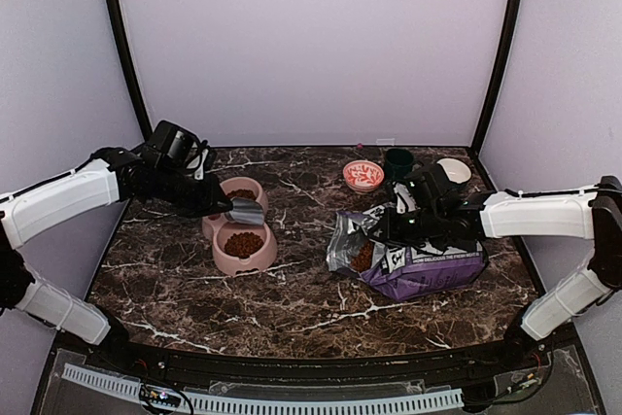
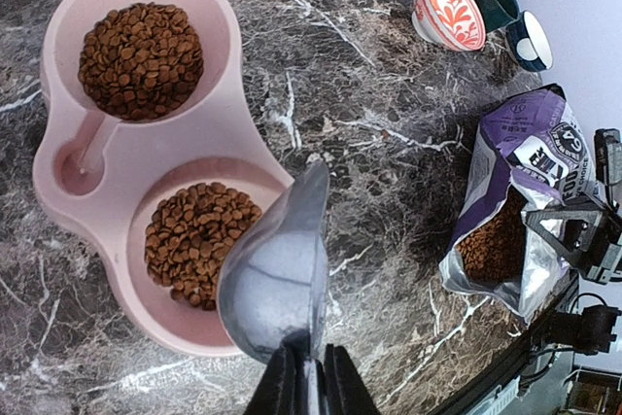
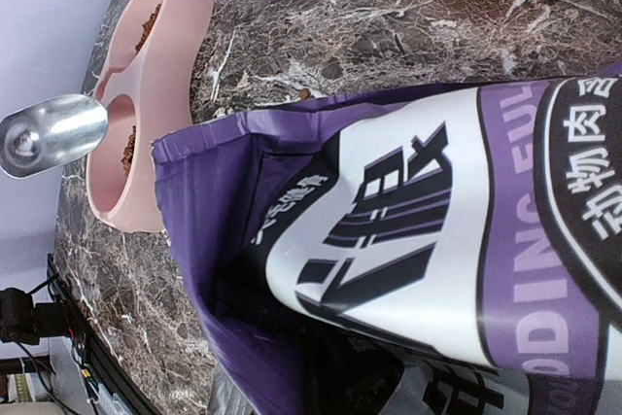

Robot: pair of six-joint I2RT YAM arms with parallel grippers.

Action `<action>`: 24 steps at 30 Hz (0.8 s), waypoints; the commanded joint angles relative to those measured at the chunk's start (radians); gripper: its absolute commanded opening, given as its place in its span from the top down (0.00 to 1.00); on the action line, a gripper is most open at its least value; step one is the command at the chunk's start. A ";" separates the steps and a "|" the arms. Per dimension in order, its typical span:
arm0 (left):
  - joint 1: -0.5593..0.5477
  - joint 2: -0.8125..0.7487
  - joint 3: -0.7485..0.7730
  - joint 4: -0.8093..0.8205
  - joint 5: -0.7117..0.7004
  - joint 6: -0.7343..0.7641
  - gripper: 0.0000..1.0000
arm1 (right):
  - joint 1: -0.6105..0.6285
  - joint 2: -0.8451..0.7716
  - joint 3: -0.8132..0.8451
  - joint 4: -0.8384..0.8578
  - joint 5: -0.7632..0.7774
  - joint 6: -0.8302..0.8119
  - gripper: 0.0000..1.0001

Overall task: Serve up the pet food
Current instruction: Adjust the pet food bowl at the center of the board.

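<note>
Marble desk (image 1: 292, 303) under both arms. Purple bag (image 1: 432, 274) lies open; right jaws clenched at its mouth edge, hold on it unclear. Pink double bowl (image 2: 58, 123) ahead of left jaws. Metal scoop (image 2: 277, 269): handle grasped by left jaws. Pet food (image 2: 141, 46) fills both bowl cups, more in bag mouth.

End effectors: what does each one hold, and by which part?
Left end effector: the metal scoop, by its handle. Right end effector: the purple bag, by the rim of its open mouth.

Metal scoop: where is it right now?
Top view: the metal scoop is left of centre, held by the left gripper over the pink double bowl, left of the purple bag.
</note>
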State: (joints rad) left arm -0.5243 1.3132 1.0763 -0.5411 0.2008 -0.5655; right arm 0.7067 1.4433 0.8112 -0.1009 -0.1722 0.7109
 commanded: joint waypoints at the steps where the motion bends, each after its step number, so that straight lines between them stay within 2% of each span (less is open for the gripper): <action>1: -0.022 0.040 0.047 0.092 0.012 -0.016 1.00 | -0.026 -0.017 -0.021 -0.032 0.053 -0.005 1.00; 9: -0.043 0.158 0.071 0.205 0.039 -0.034 1.00 | -0.030 -0.016 -0.021 -0.040 0.058 -0.007 1.00; 17: -0.047 0.256 0.110 0.249 0.036 -0.033 1.00 | -0.036 -0.011 -0.019 -0.038 0.057 -0.008 1.00; 24: -0.065 0.301 0.161 0.192 -0.047 -0.012 1.00 | -0.036 -0.019 -0.027 -0.041 0.059 -0.006 1.00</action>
State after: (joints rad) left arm -0.5770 1.6146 1.1923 -0.3328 0.2115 -0.5907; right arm 0.6998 1.4433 0.8108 -0.1028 -0.1787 0.7078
